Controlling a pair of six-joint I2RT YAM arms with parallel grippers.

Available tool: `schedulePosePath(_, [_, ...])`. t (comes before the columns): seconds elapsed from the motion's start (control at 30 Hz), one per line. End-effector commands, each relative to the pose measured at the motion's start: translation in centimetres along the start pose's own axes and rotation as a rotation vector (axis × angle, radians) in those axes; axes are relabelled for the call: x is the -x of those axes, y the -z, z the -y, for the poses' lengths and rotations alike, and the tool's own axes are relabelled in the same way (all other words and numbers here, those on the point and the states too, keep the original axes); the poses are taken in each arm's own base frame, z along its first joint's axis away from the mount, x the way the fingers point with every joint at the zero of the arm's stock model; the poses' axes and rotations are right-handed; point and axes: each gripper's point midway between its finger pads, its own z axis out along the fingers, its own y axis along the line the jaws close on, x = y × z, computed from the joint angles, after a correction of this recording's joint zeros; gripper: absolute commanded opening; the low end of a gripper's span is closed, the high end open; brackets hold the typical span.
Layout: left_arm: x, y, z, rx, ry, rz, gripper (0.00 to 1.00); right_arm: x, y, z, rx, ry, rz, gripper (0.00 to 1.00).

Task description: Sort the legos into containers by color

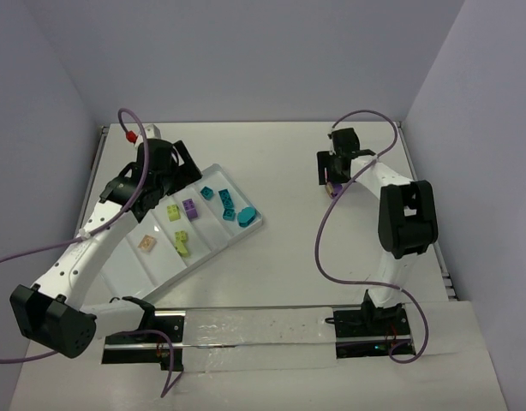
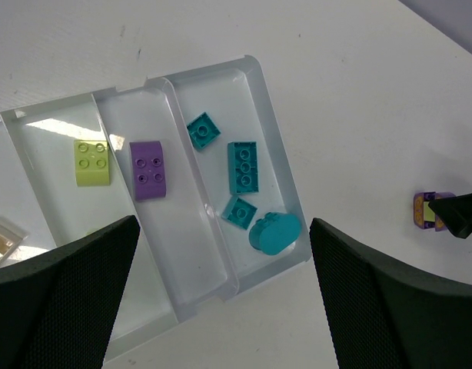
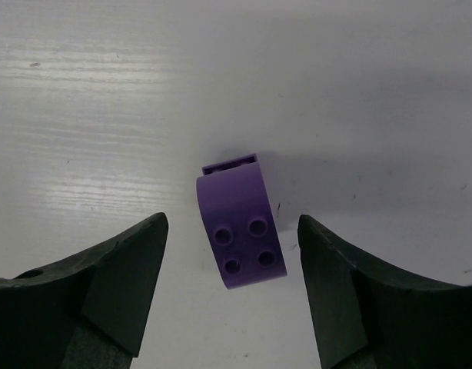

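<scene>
Right claw [image 3: 231, 231]: open and holding nothing; its two jaws stand on either side of the loose purple brick [image 3: 237, 223], with a gap between each jaw and the brick
Loose purple brick: lies alone on the white counter [image 3: 105, 92], between the right claw's jaws; four studs face the wrist camera; one end is curved; in the top view it is well apart from the tray, to the tray's right
Left claw [image 2: 224, 223]: open and holding nothing; it hangs above the tray's teal end
Tray [image 2: 279, 146]: white, translucent, set at a slant on the counter near the left arm
End compartment: four teal bricks [image 2: 242, 167], one of them rounded [image 2: 274, 232]
Next compartment: a second purple brick [image 2: 149, 170] just across the divider from a lime brick [image 2: 92, 162]
Further compartments: another lime piece [image 1: 181, 242], then a beige brick [image 1: 146, 243]
</scene>
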Motion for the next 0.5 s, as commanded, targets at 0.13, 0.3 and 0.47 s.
schedulePosePath(0.13, [0.7, -0.5, 0.5, -0.027, -0.016, 0.012, 0.99, 1.6, -0.2, 1.1, 0.009, -0.054, 0.038, 0.5])
schedulePosePath(0.3, [0.7, -0.7, 0.7, -0.03, -0.018, 0.007, 0.99, 2.5, 1.4, 1.0, 0.014, -0.08, 0.087, 0.16])
schedulePosePath(0.47, [0.4, -0.7, 1.1, -0.059, -0.01, -0.005, 0.99, 4.6, 4.7, -0.4, 0.099, -0.123, 0.166, 0.0])
